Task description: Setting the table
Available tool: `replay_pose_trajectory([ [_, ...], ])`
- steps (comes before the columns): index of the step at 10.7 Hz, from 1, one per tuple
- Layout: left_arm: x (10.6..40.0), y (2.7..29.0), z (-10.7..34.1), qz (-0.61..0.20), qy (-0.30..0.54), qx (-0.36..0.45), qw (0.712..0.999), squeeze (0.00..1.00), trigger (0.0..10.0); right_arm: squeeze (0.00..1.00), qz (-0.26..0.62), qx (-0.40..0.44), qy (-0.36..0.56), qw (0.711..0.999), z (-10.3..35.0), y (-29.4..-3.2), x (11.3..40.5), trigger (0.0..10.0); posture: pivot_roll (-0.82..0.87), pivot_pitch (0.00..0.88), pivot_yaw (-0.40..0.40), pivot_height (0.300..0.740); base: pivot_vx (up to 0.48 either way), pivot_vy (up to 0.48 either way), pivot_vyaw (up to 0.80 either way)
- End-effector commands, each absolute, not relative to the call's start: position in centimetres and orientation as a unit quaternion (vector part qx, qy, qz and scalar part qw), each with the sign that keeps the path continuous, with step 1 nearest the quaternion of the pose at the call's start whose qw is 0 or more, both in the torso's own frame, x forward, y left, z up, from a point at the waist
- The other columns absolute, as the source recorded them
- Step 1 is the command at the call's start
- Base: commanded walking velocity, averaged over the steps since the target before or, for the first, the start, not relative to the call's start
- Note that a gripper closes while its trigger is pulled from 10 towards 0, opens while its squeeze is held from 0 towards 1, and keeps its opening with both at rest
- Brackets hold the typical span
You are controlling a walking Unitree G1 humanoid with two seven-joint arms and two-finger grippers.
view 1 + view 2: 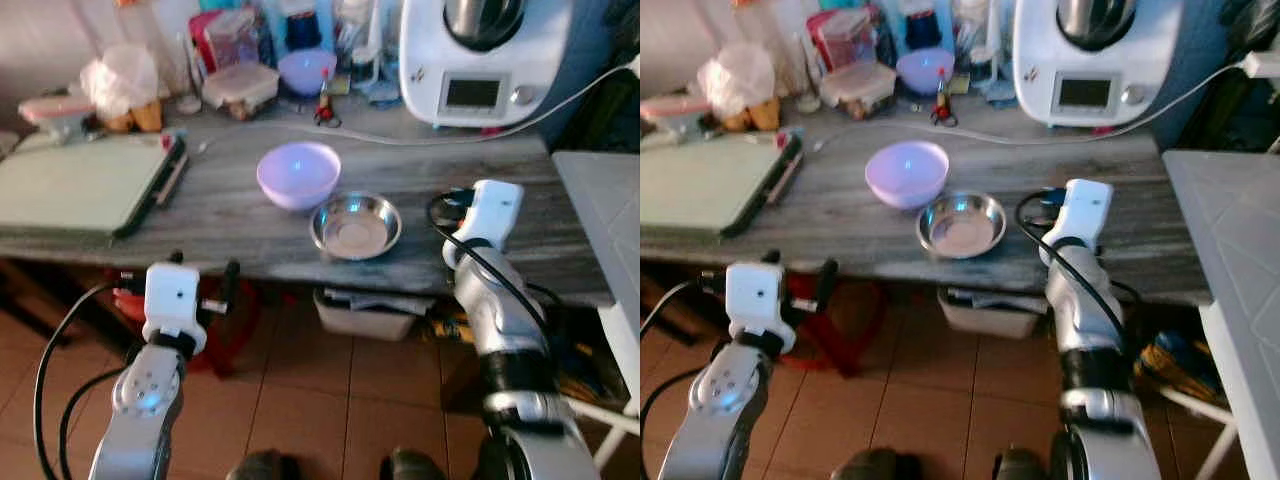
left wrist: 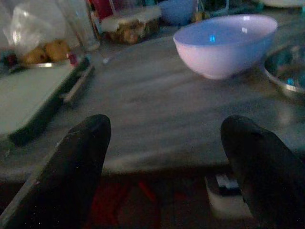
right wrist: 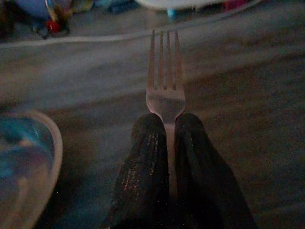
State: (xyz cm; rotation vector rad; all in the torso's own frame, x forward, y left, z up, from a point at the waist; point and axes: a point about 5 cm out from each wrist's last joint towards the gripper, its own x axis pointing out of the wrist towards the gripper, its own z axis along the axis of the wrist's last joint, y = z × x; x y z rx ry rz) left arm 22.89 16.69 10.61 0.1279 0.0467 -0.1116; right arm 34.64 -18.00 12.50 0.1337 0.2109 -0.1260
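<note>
Holding a fork [image 3: 165, 90] pinched between its two black fingers [image 3: 143, 167], the right gripper [image 3: 164, 126] sits low over the near edge of the wooden table [image 1: 220, 225], at about 3 o'clock from the steel bowl [image 1: 355, 225]. The fingers clamp the fork at its neck just behind the head, which judging from the grip keeps the tines free and steady for laying it down flat beside the bowl. The fork's long axis runs straight out from the gripper, away from the robot, with the tines pointing toward the far side of the table at 12 o'clock, where a white cable [image 1: 420, 140] crosses the wood. The left gripper [image 2: 164, 143] hangs nearest of all, short of the table edge at about 8 o'clock from the steel bowl, its fingers spread wide and holding nothing; it looks to be waiting with no job yet. Beyond the steel bowl, at its 11 o'clock and nearly touching it, stands a lilac bowl [image 1: 298, 173], the two grouped like the start of a place setting. Out at 9 o'clock lies a pale green board [image 1: 80, 185] along the table's left part. Farthest back, at 12 to 1 o'clock, stands a white kitchen machine [image 1: 480, 55], with a lidded food box [image 1: 240, 88], a second small purple bowl [image 1: 306, 70] and other clutter lined along the wall.
</note>
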Motion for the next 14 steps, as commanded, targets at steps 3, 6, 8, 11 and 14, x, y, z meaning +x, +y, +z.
replay_pose_trajectory([
  [3,22.0,17.1,11.4,-0.058,0.025,0.072,0.995,0.0,10.0,0.0,-0.07,0.077,0.1,0.99,13.3,-17.9,36.1,10.0,0.06,0.127,0.097,0.74,0.0,0.0,0.0],
  [6,21.7,17.0,11.4,-0.066,0.034,0.072,0.995,0.0,10.0,0.0,-0.062,0.104,0.116,0.986,12.9,-16.0,36.9,10.0,0.07,0.139,0.099,0.74,0.0,0.0,0.0],
  [8,21.6,16.8,11.5,-0.068,0.036,0.07,0.995,0.0,10.0,0.0,-0.053,0.106,0.128,0.985,12.3,-15.0,36.8,10.0,0.07,0.147,0.095,0.74,0.0,0.0,0.0],
  [11,21.7,16.6,11.4,-0.07,0.039,0.065,0.995,0.0,10.0,0.0,-0.059,0.092,0.155,0.982,11.2,-15.2,36.0,10.0,0.06,0.147,0.09,0.74,0.0,0.0,0.0],
  [14,21.9,16.3,11.4,-0.074,0.039,0.06,0.995,0.0,10.0,0.0,-0.085,0.065,0.164,0.981,10.7,-16.5,35.1,10.0,0.05,0.145,0.088,0.74,0.0,0.0,0.0],
])
